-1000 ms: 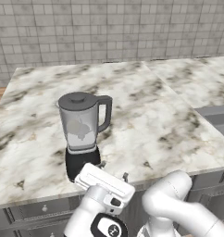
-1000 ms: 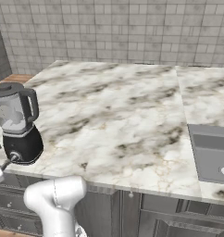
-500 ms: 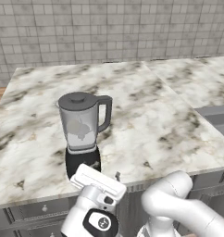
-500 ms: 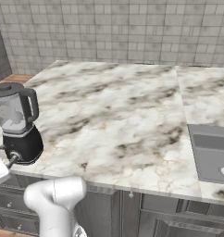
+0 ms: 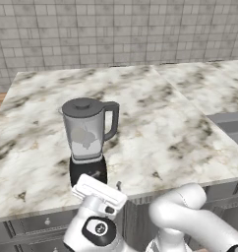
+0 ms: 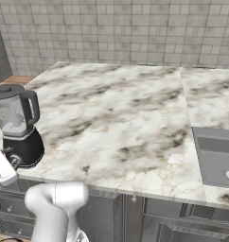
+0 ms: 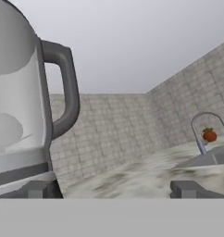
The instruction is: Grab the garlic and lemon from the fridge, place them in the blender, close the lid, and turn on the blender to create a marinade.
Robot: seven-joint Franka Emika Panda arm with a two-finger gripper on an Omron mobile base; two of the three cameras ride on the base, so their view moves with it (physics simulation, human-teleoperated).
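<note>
The blender (image 5: 88,134) stands near the counter's front edge, a clear jar on a black base (image 6: 23,148). The dark lid (image 5: 83,104) sits on the jar's top (image 6: 6,90). Pale rounded lumps (image 5: 84,138) lie inside the jar, and I cannot tell which is garlic or lemon. My gripper (image 7: 113,190) is open, low at the counter's front edge, just before the blender base. In the hand view the jar (image 7: 16,106) and its dark handle (image 7: 67,88) loom at the left, beside the left fingertip (image 7: 39,189). Nothing is between the fingers.
A steel sink (image 6: 215,156) is sunk into the counter at the right, with a curved faucet (image 7: 204,129) and a small orange-red thing (image 7: 208,135) by it. Grey drawers (image 6: 149,217) run under the marble counter (image 5: 155,123). A tiled wall stands behind.
The hand has drifted slightly left in front of the blender base. The jaws stay wide open, and the blender has not moved.
</note>
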